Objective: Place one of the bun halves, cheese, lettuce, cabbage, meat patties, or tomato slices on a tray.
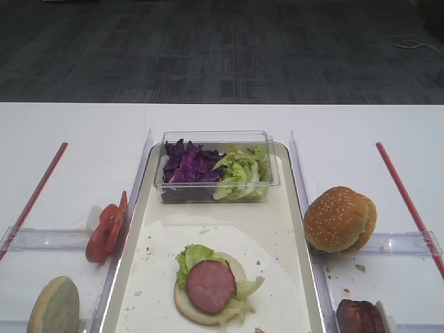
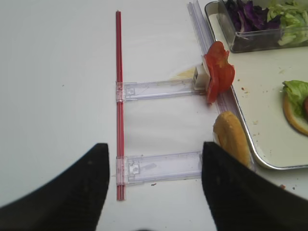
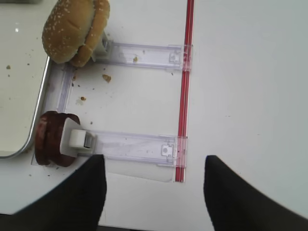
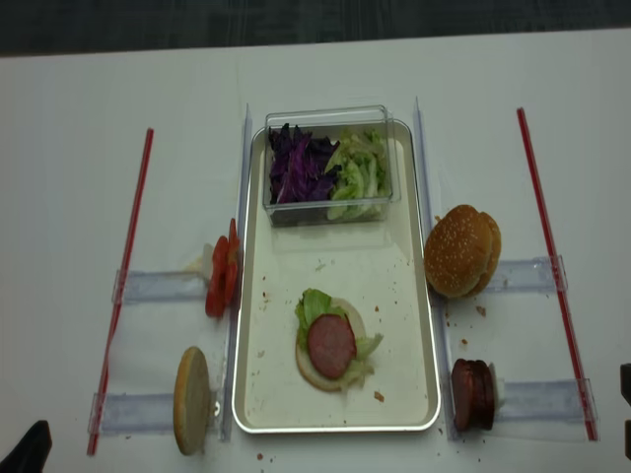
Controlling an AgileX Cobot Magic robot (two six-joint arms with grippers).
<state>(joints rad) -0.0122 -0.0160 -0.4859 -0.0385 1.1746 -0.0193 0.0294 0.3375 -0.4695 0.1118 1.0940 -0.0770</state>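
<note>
The cream tray (image 1: 270, 222) lies in the middle. On it a bun base carries lettuce (image 1: 194, 257) and a meat patty (image 1: 211, 286). Sesame bun halves (image 1: 340, 218) lean on a holder to its right, with more meat patties (image 3: 48, 139) nearer. Tomato slices (image 2: 219, 72) and a pale bun base (image 2: 231, 137) stand on edge to its left. Cabbage (image 1: 187, 165) and lettuce (image 1: 243, 173) fill the clear box. My right gripper (image 3: 154, 161) hovers open over bare table right of the patties. Left of the bun base, my left gripper (image 2: 154, 147) is open and holds nothing. Cheese is hidden.
The clear plastic box (image 1: 216, 139) sits at the tray's far end. Clear plastic rails (image 3: 139, 147) and red strips (image 3: 185, 86) lie on the white table on both sides of the tray. Crumbs are scattered near the sesame buns.
</note>
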